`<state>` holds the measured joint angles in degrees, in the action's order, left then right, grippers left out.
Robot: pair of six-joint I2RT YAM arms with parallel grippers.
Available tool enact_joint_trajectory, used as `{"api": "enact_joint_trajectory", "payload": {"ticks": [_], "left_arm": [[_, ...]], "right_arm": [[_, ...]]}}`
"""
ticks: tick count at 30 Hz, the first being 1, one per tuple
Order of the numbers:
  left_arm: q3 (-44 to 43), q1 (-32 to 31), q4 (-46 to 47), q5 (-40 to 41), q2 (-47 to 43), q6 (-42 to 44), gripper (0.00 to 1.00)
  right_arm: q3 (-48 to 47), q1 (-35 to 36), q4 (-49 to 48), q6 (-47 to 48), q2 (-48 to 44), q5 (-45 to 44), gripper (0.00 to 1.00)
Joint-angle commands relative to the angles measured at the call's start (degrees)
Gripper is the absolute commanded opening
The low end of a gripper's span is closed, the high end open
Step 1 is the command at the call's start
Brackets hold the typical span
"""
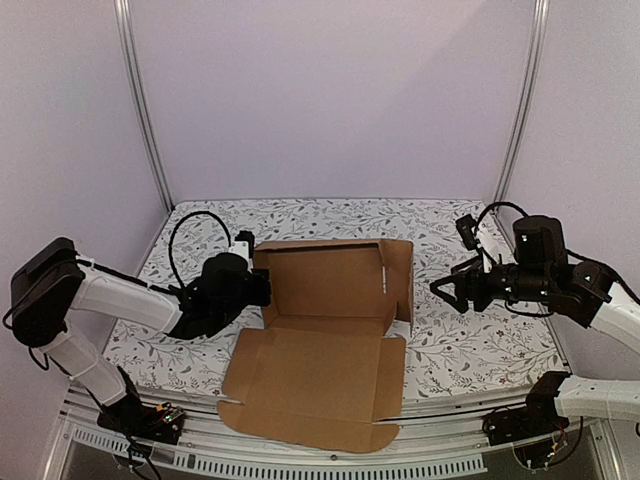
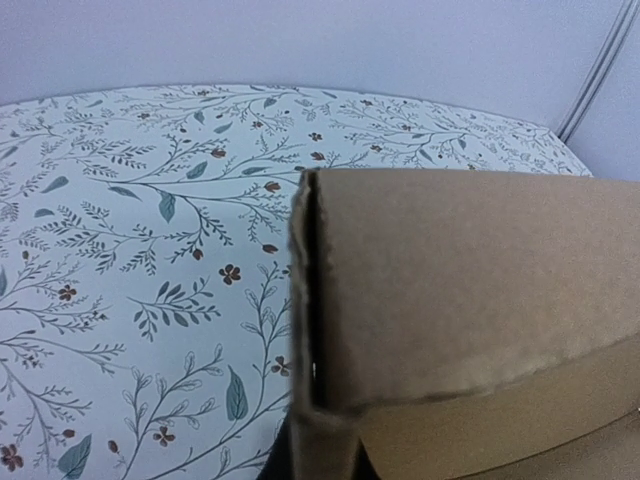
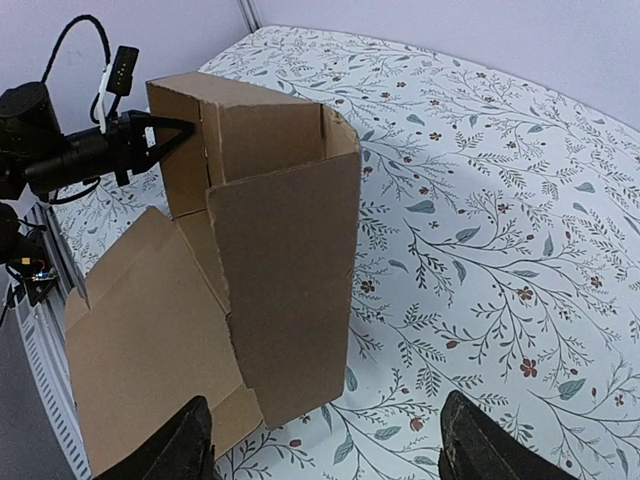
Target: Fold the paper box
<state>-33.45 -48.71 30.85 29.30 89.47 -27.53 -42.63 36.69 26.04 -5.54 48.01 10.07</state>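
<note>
Floral-print table (image 1: 470,350), lilac walls (image 1: 330,95), paper box (image 1: 330,300) half-folded.

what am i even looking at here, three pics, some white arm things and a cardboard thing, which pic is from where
These are two robot arms bolted at the near edge of a table, each ending in a two-finger pincer. The wide picture comes from a fixed camera above and behind them. The other two come from small cameras on the arms' wrists.

On the flower-patterned table cover lies one thing: the paper box, brown cardboard, partly folded. Its far walls stand up, and a big flap lies flat toward the arms.

The left pincer is at the box's left wall. The right arm's camera shows its fingers straddling that wall's edge, apparently pinching it, though the grip cannot be confirmed. The left wrist camera shows that wall very close, so its own fingers are hidden.

The right pincer is open, holds nothing, and sits apart from the box.
</note>
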Motion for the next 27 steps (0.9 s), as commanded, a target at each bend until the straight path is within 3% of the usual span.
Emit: {"api": "enact_joint_trajectory", "payload": {"ticks": [1,8,21,27], "left_arm": [[-3.01,2.88,-10.04,-10.27,-2.44,-2.27,0.00],[-4.16,5.45,-12.16,-18.39,-3.22,-3.09,0.00],[-3.73,5.65,-12.30,-16.85,-3.43,-3.72,0.00],[-3.79,5.64,-12.85,-15.11,-3.49,-3.91,0.00]], "right_arm": [[-1.03,-0.15,0.68,0.75,0.16,2.49,0.74],[-0.61,-0.17,-5.07,0.83,5.09,4.46,0.71],[-2.39,0.11,-14.11,-2.50,16.08,13.85,0.63],[-3.95,3.13,-14.71,-2.94,18.85,12.97,0.62]]}}
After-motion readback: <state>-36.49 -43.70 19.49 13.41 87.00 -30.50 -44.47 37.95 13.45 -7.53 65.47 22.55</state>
